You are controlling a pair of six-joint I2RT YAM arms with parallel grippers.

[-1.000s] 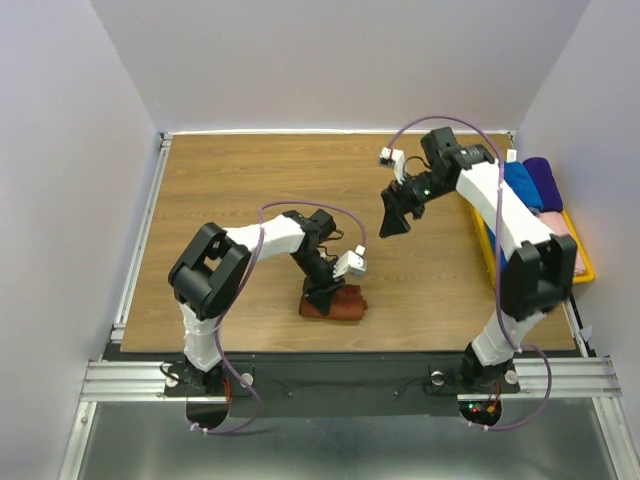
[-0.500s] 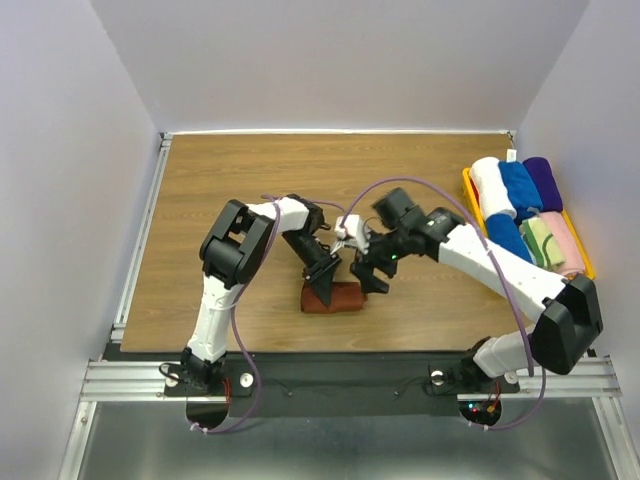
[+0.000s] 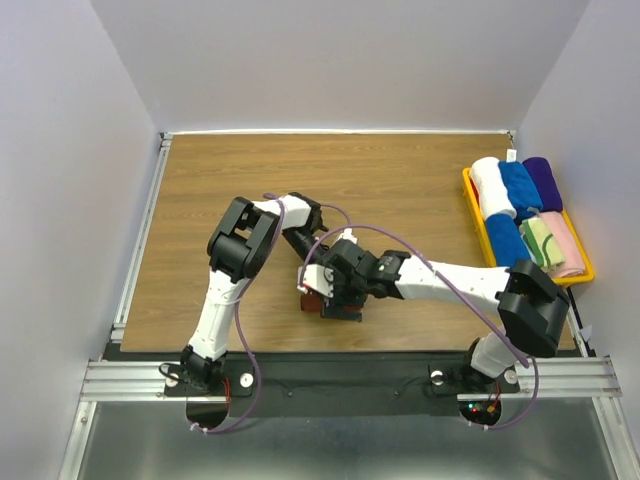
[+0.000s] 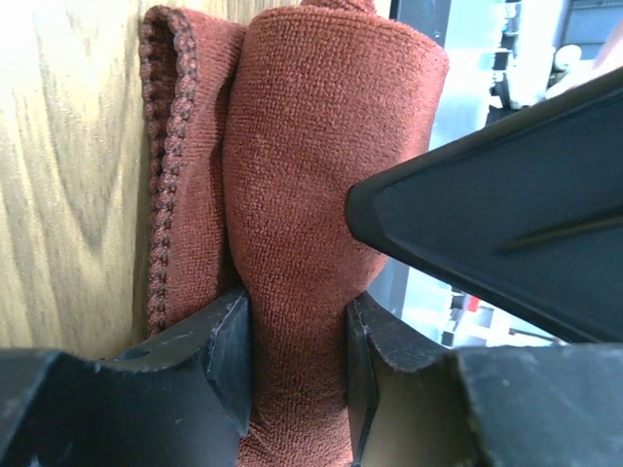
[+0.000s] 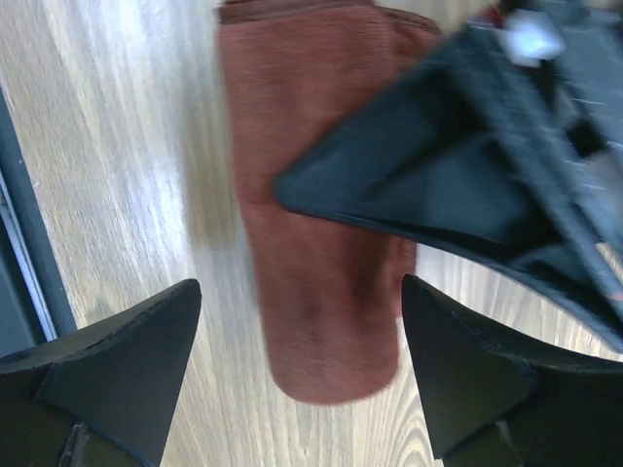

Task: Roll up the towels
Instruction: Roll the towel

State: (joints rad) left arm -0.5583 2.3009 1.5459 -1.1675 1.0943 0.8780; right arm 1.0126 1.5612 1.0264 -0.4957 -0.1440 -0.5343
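Towel of rust-brown soft cloth [image 4: 311, 175], rolled, lying on wooden table [image 3: 200, 200] near front edge. One end pinched in closed left gripper [image 4: 297, 360]. Right gripper [image 5: 297, 321] spread wide, empty, straddling above. Advised: lower squarely, close mid-roll, release left pinch only afterwards.

Overhead rear view; both wrist cameras close on one brown towel [image 4: 292, 195].
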